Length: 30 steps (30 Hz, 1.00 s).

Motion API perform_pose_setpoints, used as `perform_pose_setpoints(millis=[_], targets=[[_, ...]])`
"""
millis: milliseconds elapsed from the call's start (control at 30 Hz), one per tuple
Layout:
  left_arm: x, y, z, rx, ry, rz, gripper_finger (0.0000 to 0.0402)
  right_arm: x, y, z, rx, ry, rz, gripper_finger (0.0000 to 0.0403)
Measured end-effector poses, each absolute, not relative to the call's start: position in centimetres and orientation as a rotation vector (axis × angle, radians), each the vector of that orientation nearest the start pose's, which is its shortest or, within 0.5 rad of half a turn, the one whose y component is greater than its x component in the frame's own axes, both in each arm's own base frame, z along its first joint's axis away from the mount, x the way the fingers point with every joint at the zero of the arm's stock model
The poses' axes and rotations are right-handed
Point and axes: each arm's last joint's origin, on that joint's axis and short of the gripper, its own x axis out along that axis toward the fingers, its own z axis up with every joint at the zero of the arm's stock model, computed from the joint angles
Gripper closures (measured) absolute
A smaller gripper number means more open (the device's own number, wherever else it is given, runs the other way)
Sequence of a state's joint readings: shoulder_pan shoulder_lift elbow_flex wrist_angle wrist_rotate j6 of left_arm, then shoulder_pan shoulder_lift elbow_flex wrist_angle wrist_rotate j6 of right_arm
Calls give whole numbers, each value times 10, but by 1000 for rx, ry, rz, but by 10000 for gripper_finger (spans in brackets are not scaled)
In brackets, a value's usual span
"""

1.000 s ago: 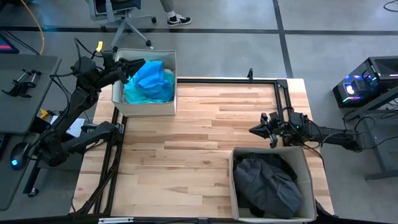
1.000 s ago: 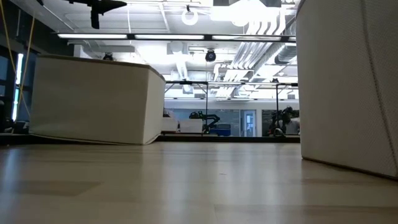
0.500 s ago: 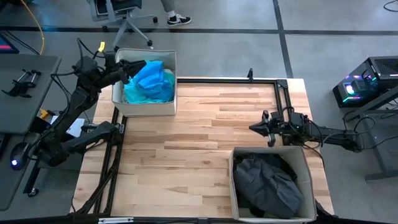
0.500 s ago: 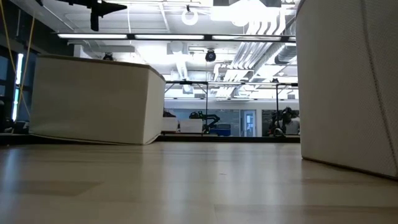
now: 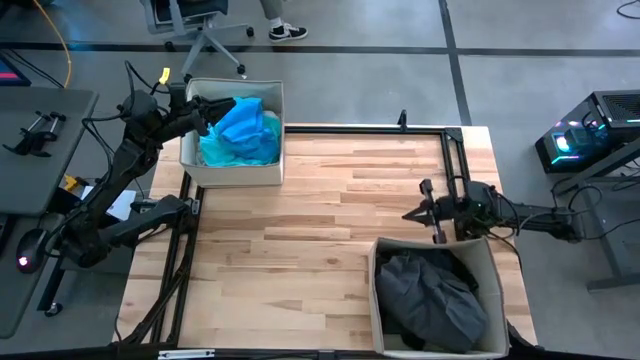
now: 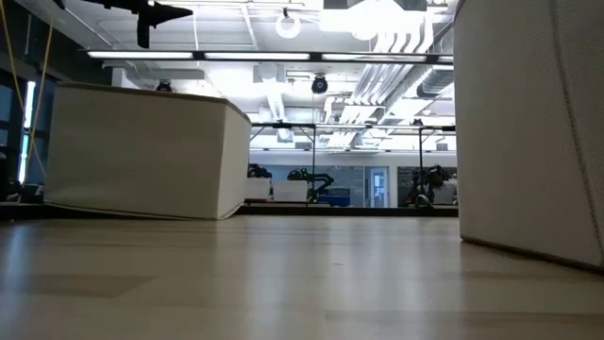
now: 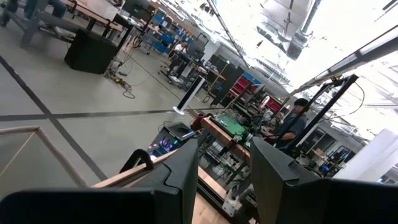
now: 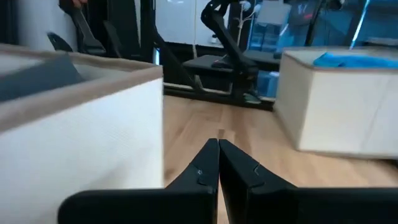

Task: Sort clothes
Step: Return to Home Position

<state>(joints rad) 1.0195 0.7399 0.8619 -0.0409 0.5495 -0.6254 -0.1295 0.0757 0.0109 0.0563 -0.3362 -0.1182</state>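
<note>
1. High view: We find the turquoise and pale blue clothes (image 5: 240, 128) piled in the beige bin (image 5: 232, 176) at the table's (image 5: 320, 230) 11 o'clock. The dark clothes (image 5: 430, 295) are heaped in the second bin (image 5: 373, 290) at 5 o'clock. We judge both piles soft, light and limp, best pinched at a raised fold on top. The left gripper (image 5: 207, 104) hangs at the beige bin's 9 o'clock rim. The right gripper (image 5: 418, 213) sits just off the second bin's 12 o'clock edge. Neither touches cloth.
2. Low view: We see only the two bins' pale walls and a dark gripper at the top left, with no garment in view.
3. Left wrist view: The left gripper's fingers (image 7: 186, 180) stand partly apart, and the clear gap between them is empty.
4. Right wrist view: The right gripper's fingertips (image 8: 208, 155) press together on nothing. Dark cloth shows inside the near bin, and blue cloth peeks over the far bin's rim.
</note>
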Motion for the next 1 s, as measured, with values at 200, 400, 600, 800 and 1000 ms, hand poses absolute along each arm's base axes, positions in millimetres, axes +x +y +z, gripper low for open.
perform_pose_setpoints(millis=[200, 400, 600, 800, 1000], targets=[[93, 122, 378, -558, -203, 434, 308, 101, -1, 167, -88, -8, 234, 402], [93, 122, 379, -573, -207, 432, 308, 102, -5, 166, -132, 6, 84, 402], [93, 122, 378, -631, -214, 431, 308, 101, -4, 174, -120, -76, 92, 402], [94, 122, 376, -549, -160, 383, 310, 102, -4, 165, 4, 28, 118, 402], [90, 101, 383, -381, -132, 231, 371, 102, -5, 164, 50, 35, 71, 402]])
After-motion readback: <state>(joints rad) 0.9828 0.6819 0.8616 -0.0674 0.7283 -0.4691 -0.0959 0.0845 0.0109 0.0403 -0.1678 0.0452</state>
